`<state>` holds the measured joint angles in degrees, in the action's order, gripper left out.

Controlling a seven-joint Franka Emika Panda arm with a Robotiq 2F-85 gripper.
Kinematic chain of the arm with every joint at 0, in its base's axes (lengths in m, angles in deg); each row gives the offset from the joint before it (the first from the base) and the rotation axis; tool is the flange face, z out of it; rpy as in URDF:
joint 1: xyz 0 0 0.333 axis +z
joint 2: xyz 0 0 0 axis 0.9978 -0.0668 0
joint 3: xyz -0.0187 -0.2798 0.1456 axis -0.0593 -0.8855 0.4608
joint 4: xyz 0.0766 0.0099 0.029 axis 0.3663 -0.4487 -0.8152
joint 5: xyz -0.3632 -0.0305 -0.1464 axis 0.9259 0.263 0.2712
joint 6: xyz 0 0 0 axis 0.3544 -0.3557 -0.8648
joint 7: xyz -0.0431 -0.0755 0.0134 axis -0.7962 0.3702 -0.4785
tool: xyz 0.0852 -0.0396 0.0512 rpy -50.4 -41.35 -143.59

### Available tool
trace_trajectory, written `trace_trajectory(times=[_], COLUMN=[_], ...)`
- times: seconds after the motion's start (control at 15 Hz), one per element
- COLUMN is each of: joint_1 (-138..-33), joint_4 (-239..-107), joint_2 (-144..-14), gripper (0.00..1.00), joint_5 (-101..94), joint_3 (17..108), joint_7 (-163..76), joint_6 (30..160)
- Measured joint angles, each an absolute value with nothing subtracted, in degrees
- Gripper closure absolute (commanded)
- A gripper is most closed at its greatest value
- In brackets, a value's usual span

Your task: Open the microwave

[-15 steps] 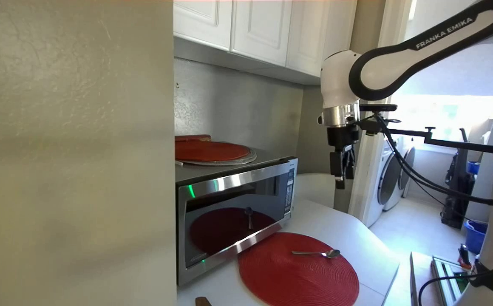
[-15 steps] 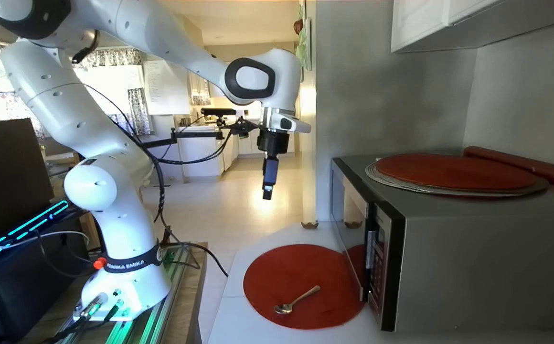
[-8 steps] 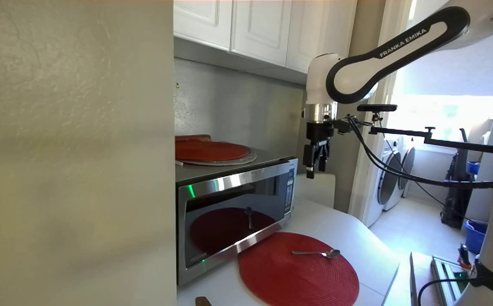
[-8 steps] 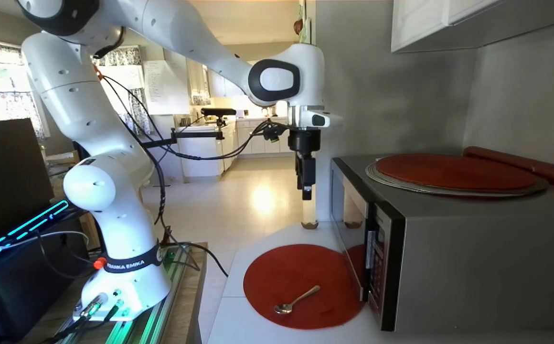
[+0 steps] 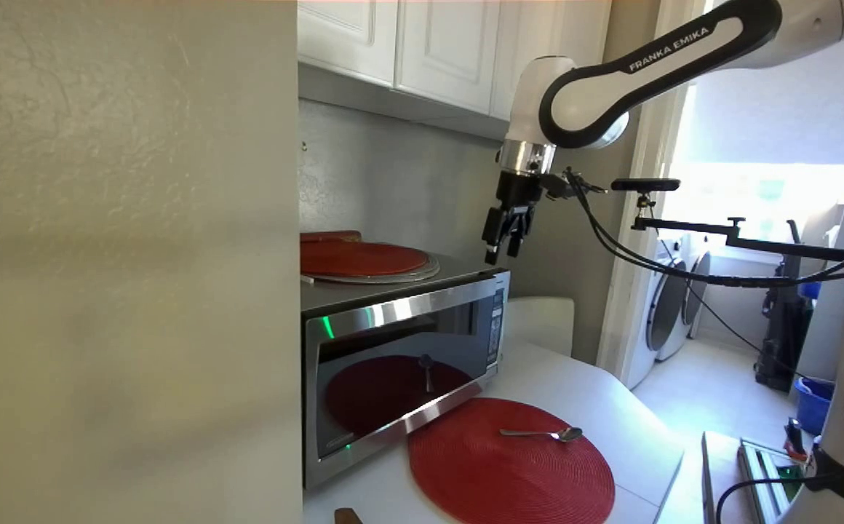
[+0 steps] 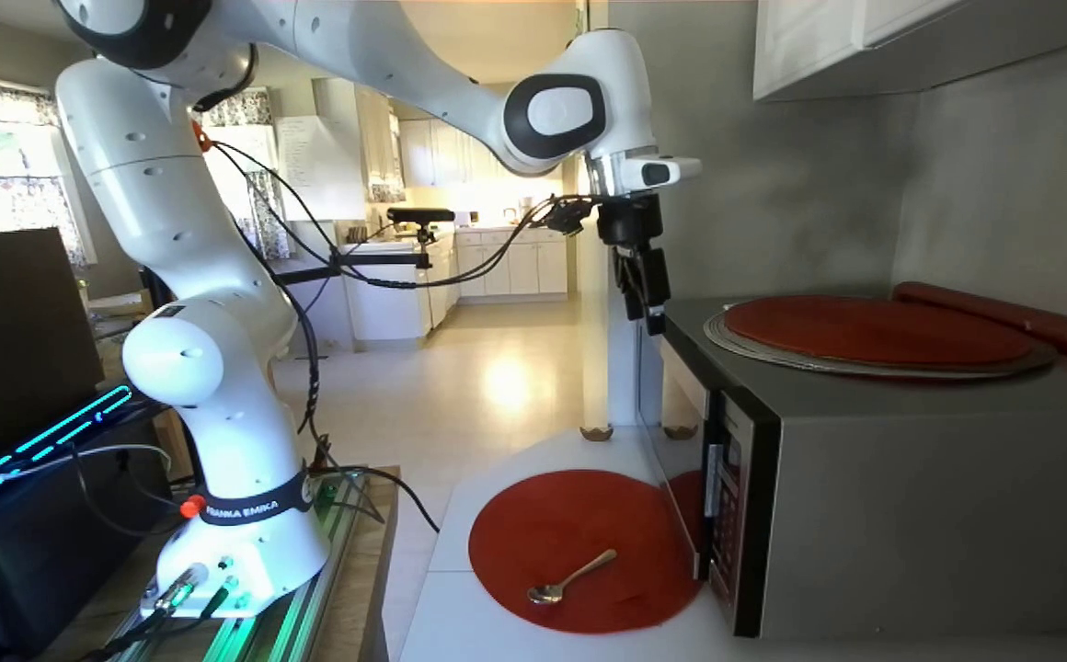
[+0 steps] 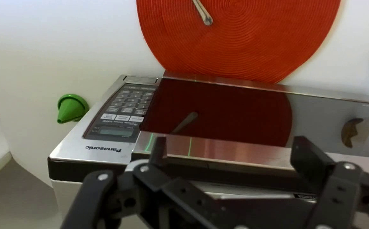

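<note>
Black tool [image 7: 230, 152] gapes wide near boxy steel microwave [image 6: 901, 515], glossy dark door [image 5: 401, 371] closed. Round, ridged red mat [image 5: 513, 473] on white bench [image 5: 567, 378] bears metal spoon [image 5: 538, 434].

White cabinets [image 5: 447, 54] hang on a grey wall [image 5: 415, 175]

Near our black claw [image 7: 230, 152], the microwave [image 6: 883, 478] shows silver around a dark glass door [image 7: 222, 111]. Below the claw, we see a white counter [image 5: 567, 378] and a red mat [image 7: 238, 41] patterned in concentric rings.
</note>
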<state>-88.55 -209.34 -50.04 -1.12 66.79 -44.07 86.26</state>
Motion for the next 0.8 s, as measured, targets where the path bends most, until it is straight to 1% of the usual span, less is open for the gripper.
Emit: trace_trajectory(times=[0.2,0.27,0.33,0.67,0.73,0.8], joint_1=[-88.6,-88.6,-88.6,-88.5,-88.5,-88.6], joint_4=[-209.5,-209.5,-209.6,-209.7,-209.7,-209.7], joint_2=[-50.1,-50.1,-50.1,-51.6,-52.0,-52.4], gripper=[0.0,0.09,0.26,0.62,0.7,0.77], joint_5=[-1.1,-1.1,-1.3,-1.5,-1.5,-1.5], joint_3=[66.8,66.8,66.8,66.4,66.2,65.9], joint_7=[-44.1,-44.1,-44.1,-42.6,-42.6,-42.5], joint_6=[86.3,86.3,86.5,94.5,96.0,97.3])
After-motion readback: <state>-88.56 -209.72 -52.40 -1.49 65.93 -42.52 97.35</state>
